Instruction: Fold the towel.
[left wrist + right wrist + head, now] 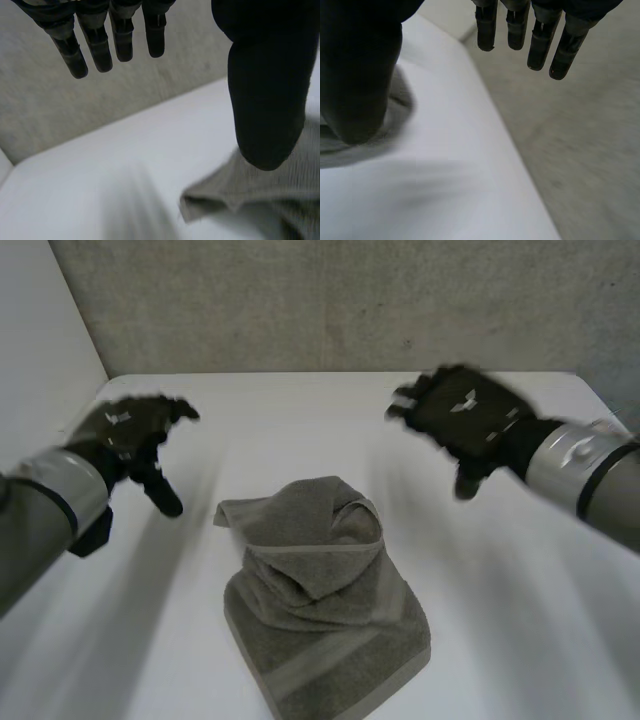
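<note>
Grey-green towel point(320, 590): you are looking at it lying bunched on the white table point(300, 410), from the middle down toward the near edge. Its far part is bulging up in a hood-like fold. Its near part is lying flatter and showing a woven band along the hem. Left hand point(130, 435): it is hovering near the table's left edge, fingers loose, grasping nothing, apart from the towel. Right hand point(465, 415): it is hovering toward the right edge, likewise released.

Cropped and covered
The towel point(320, 590) runs off the head view's lower edge; in the left wrist view the left hand point(267, 90) covers part.
</note>
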Available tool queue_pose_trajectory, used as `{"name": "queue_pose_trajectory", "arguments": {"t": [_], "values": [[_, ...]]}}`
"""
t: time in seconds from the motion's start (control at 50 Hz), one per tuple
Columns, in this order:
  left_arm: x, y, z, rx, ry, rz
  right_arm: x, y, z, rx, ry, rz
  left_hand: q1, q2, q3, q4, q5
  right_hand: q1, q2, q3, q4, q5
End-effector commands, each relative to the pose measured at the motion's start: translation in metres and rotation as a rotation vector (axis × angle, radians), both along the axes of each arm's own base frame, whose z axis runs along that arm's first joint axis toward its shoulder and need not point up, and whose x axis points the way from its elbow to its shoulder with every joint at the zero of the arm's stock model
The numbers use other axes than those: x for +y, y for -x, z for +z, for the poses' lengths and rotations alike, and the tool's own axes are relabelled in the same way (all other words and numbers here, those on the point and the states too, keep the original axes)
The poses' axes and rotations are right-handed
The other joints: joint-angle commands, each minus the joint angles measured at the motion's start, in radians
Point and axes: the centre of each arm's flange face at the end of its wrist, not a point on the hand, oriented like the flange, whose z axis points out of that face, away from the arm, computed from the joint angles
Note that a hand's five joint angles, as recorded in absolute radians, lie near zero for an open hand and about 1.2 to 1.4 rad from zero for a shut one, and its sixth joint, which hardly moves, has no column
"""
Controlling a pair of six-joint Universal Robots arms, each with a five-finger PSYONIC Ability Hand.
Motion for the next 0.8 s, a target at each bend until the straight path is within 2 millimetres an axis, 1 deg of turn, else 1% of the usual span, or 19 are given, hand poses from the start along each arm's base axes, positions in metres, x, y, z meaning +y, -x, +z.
{"name": "queue_pose_trajectory", "arguments": {"t": [0.02, 0.1, 0.24, 0.34, 0.42, 0.46, 0.5, 0.58, 0.6, 0.62, 0.64, 0.66, 0.68, 0.7, 0.72, 0.74, 0.76, 0.78, 0.8], "values": [[-0.009, 0.002, -0.062, -0.057, -0.06, -0.131, 0.012, -0.026, -0.05, 0.049, -0.11, 0.18, 0.11, 0.109, 0.11, 0.111, 0.108, 0.006, -0.008, -0.002, -0.022, -0.001], [-0.018, 0.001, -0.096, -0.061, -0.102, -0.161, 0.013, -0.034, -0.079, 0.119, -0.112, 0.235, 0.168, 0.168, 0.169, 0.169, 0.167, 0.02, 0.006, 0.012, -0.008, 0.014], [-0.03, 0.005, -0.123, -0.051, -0.082, -0.173, 0.012, -0.045, -0.111, 0.197, -0.06, 0.292, 0.198, 0.197, 0.198, 0.199, 0.196, 0.173, 0.159, 0.165, 0.145, 0.166], [-0.046, 0.011, -0.136, -0.037, 0.006, -0.181, 0.003, -0.048, -0.126, 0.234, -0.005, 0.288, 0.543, 0.543, 0.544, 0.544, 0.542, 0.302, 0.288, 0.294, 0.274, 0.296], [-0.053, 0.017, -0.135, -0.025, 0.065, -0.192, -0.014, -0.057, -0.125, 0.207, 0.119, 0.262, 0.7, 0.699, 0.7, 0.701, 0.698, 0.705, 0.692, 0.698, 0.678, 0.699], [-0.063, 0.024, -0.129, -0.006, 0.139, -0.198, -0.019, -0.062, -0.121, 0.186, 0.167, 0.258, 1.044, 1.044, 1.045, 1.045, 1.043, 0.948, 0.934, 0.94, 0.92, 0.941], [-0.067, 0.03, -0.125, 0.001, 0.169, -0.209, -0.022, -0.069, -0.116, 0.166, 0.219, 0.263, 1.11, 1.109, 1.11, 1.111, 1.108, 1.158, 1.144, 1.15, 1.13, 1.152], [-0.074, 0.046, -0.107, 0.024, 0.26, -0.237, -0.04, -0.087, -0.081, 0.101, 0.419, 0.22, 1.11, 1.11, 1.111, 1.111, 1.109, 1.158, 1.145, 1.15, 1.13, 1.152], [-0.08, 0.052, -0.09, 0.038, 0.323, -0.242, -0.049, -0.092, -0.059, 0.067, 0.497, 0.174, 1.11, 1.11, 1.111, 1.111, 1.109, 1.158, 1.145, 1.15, 1.13, 1.152], [-0.086, 0.058, -0.068, 0.055, 0.396, -0.242, -0.049, -0.092, -0.058, 0.067, 0.498, 0.174, 1.11, 1.11, 1.111, 1.111, 1.109, 1.158, 1.145, 1.15, 1.13, 1.152], [-0.086, 0.058, -0.068, 0.055, 0.397, -0.242, -0.056, -0.097, -0.028, 0.013, 0.577, 0.119, 1.11, 1.11, 1.111, 1.111, 1.109, 1.158, 1.145, 1.15, 1.13, 1.152], [-0.091, 0.063, -0.037, 0.081, 0.485, -0.236, -0.062, -0.097, 0.012, -0.064, 0.657, 0.048, 1.11, 1.11, 1.111, 1.111, 1.109, 1.158, 1.145, 1.15, 1.13, 1.152], [-0.091, 0.063, -0.037, 0.082, 0.486, -0.236, -0.062, -0.097, 0.012, -0.064, 0.658, 0.047, 1.11, 1.11, 1.111, 1.111, 1.109, 1.158, 1.145, 1.15, 1.13, 1.152], [-0.094, 0.063, 0.0, 0.12, 0.583, -0.204, -0.065, -0.093, 0.054, -0.163, 0.728, -0.022, 1.11, 1.11, 1.111, 1.111, 1.109, 1.158, 1.145, 1.15, 1.13, 1.152], [-0.097, 0.059, 0.036, 0.174, 0.675, -0.151, -0.065, -0.093, 0.055, -0.164, 0.728, -0.022, 1.11, 1.11, 1.111, 1.111, 1.109, 1.158, 1.145, 1.15, 1.13, 1.152], [-0.097, 0.059, 0.036, 0.175, 0.676, -0.151, -0.063, -0.087, 0.093, -0.276, 0.774, -0.068, 1.11, 1.11, 1.111, 1.111, 1.109, 1.158, 1.145, 1.15, 1.13, 1.152], [-0.097, 0.052, 0.07, 0.249, 0.758, -0.084, -0.061, -0.079, 0.12, -0.38, 0.788, -0.102, 1.11, 1.11, 1.111, 1.111, 1.109, 1.158, 1.145, 1.15, 1.13, 1.152], [-0.098, 0.042, 0.094, 0.317, 0.813, -0.023, -0.06, -0.079, 0.121, -0.381, 0.788, -0.102, 1.11, 1.11, 1.111, 1.111, 1.109, 1.158, 1.145, 1.15, 1.13, 1.152], [-0.098, 0.042, 0.094, 0.317, 0.814, -0.022, -0.057, -0.072, 0.14, -0.468, 0.779, -0.12, 1.11, 1.11, 1.111, 1.111, 1.109, 1.158, 1.145, 1.15, 1.13, 1.152]]}}
